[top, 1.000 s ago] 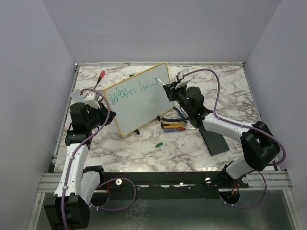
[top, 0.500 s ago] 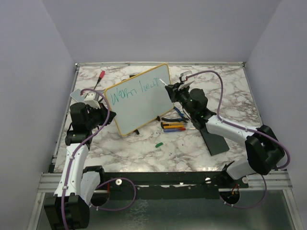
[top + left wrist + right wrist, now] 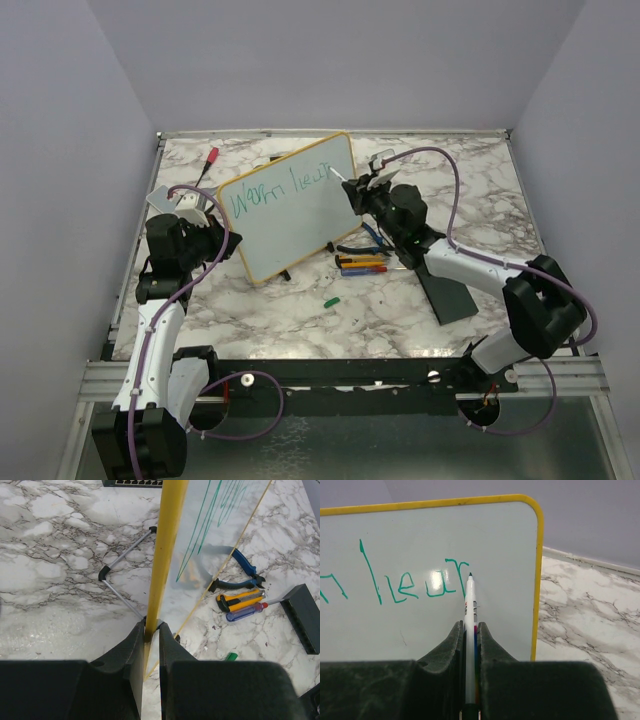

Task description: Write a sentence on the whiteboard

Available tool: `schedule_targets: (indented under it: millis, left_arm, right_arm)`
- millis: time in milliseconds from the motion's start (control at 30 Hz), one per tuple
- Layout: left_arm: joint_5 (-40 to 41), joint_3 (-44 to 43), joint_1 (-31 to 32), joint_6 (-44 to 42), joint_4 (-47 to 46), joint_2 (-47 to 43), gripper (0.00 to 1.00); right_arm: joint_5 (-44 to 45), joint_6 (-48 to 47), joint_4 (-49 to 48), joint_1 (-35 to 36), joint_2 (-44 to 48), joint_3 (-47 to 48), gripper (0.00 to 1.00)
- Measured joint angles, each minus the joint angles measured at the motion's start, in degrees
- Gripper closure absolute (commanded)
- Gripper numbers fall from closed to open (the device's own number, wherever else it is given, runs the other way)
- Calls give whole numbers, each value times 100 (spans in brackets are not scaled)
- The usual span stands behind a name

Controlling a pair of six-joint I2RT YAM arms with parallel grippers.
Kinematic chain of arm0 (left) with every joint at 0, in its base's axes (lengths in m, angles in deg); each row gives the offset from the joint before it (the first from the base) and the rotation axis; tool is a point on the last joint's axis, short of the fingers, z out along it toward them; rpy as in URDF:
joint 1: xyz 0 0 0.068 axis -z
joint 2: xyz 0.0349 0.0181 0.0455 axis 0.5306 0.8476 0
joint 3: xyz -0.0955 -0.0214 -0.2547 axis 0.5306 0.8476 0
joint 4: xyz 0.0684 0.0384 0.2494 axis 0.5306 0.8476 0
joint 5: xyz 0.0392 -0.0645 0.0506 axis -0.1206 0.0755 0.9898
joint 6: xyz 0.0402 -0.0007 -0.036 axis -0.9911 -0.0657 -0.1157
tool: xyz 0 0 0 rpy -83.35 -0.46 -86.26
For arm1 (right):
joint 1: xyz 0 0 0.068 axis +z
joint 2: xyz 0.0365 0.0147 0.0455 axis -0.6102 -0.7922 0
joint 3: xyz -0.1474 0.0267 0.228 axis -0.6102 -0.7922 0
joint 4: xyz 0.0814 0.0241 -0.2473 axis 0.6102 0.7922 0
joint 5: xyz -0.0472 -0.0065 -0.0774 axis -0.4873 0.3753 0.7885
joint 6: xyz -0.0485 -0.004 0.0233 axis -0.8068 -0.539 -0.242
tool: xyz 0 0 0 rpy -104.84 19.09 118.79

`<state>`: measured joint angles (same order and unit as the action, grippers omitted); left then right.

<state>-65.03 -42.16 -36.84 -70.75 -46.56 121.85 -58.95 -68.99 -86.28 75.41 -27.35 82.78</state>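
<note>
Teal sentence (image 3: 415,589) is growing to "hear", unfinished; right gripper (image 3: 470,626) is pinching marker (image 3: 469,600) at two o'clock on whiteboard (image 3: 445,530), left gripper (image 3: 151,628) clamping its edge.

We read this as a robotics lab cell: plain grey walls (image 3: 330,60) stand behind the right gripper (image 3: 351,188)'s jaws; a marble-patterned table (image 3: 300,300) lies beneath them; an aluminium rail (image 3: 105,378) fronts it; hand tools (image 3: 362,265) lie just beside them.

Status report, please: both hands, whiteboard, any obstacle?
Left hand shut on whiteboard frame. Right hand shut on marker, tip at sentence's last letter. No obstacle seen.
</note>
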Motion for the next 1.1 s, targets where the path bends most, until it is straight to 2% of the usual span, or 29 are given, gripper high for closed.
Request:
schedule_targets:
  millis: [567,1100]
  left_arm:
    - [0,0,0,2,0,0,100]
    - [-2,0,4,0,0,0,100]
  right_arm:
    - [337,0,120,-109,-127,201,99]
    - [-33,-170,-192,-114,262,-61,99]
